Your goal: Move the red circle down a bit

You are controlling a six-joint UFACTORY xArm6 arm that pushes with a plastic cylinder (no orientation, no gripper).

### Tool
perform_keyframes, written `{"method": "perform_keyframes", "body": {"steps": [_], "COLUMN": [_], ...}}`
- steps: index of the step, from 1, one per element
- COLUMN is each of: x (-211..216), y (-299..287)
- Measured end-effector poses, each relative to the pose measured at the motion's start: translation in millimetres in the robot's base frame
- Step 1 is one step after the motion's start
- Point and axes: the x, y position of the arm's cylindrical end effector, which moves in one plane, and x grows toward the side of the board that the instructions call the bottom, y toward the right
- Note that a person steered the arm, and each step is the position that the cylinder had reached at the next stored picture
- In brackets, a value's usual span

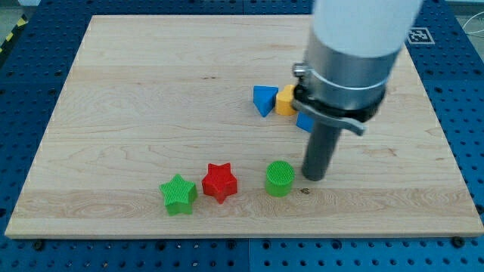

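No red circle shows in the camera view; the arm's wide body (355, 53) hides part of the board at the upper right. My tip (314, 178) rests on the board just right of a green circle (280, 178), a small gap apart. A red star (219, 182) lies left of the green circle, and a green star (178, 194) lies left of that.
A blue triangle (262, 100) and a yellow block (286, 100) sit above the tip, the yellow one partly hidden by the arm. A second blue block (304, 122) peeks out beside the rod. The wooden board (136, 98) lies on a blue perforated table.
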Motion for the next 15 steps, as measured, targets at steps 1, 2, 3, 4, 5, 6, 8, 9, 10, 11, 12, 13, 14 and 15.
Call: {"method": "perform_keyframes", "body": {"steps": [1, 2, 3, 4, 5, 6, 8, 9, 10, 11, 12, 13, 14, 15], "x": [-1, -16, -74, -128, -144, -143, -138, -115, -90, -63, -45, -47, -48, -24], "y": [56, 101, 106, 98, 72, 52, 40, 40, 40, 40, 40, 41, 55, 55]}}
